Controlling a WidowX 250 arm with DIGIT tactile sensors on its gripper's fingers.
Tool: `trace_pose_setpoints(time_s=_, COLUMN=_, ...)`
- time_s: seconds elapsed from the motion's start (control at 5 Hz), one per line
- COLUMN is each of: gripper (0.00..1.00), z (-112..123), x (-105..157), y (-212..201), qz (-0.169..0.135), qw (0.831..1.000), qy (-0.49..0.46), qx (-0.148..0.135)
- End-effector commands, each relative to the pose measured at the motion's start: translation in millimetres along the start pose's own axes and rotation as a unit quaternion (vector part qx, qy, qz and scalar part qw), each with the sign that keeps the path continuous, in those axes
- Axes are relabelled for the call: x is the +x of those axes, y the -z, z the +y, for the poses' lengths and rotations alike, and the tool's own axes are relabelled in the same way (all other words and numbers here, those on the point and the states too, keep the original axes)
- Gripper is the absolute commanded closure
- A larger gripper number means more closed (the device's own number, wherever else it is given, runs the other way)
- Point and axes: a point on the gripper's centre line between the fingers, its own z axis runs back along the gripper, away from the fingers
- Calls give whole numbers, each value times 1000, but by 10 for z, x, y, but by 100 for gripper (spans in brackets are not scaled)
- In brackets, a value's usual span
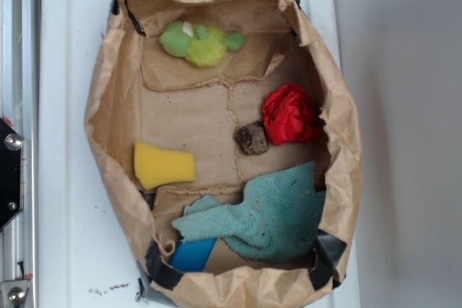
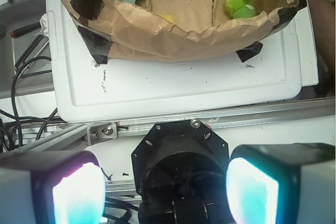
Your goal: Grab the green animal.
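The green animal [image 1: 200, 42] lies at the far end of the paper bag [image 1: 101, 106]; gripper [image 2: 165, 182] jaws released, outside it. Best approach: descend over the fuzzy body, clearing the bag wall.

The green animal [image 1: 200, 42] lies in the paper bag [image 1: 108, 99], well apart from the sponge [image 1: 163, 165]

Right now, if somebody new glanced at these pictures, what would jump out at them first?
Probably the crumpled brown paper bag spread open on the white tray, with the bright red cloth at its right side. The green animal lies at the top of the bag, a yellow sponge at the left. In the wrist view, the gripper is open, outside the bag.
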Motion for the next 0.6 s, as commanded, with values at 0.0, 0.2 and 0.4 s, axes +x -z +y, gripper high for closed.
trace_pose_setpoints(time_s=0.0, gripper=0, z=0, x=0, y=0, qz=0, qw=1000, qy=0, qx=0)
trace_pose_setpoints(time_s=0.2, gripper=0, z=75, x=385, y=157, qz=-23, qw=999, qy=-20, qx=18)
trace_pose_setpoints(time_s=0.4, gripper=0, z=166, x=774, y=295, qz=-27, qw=999, qy=-21, qx=30)
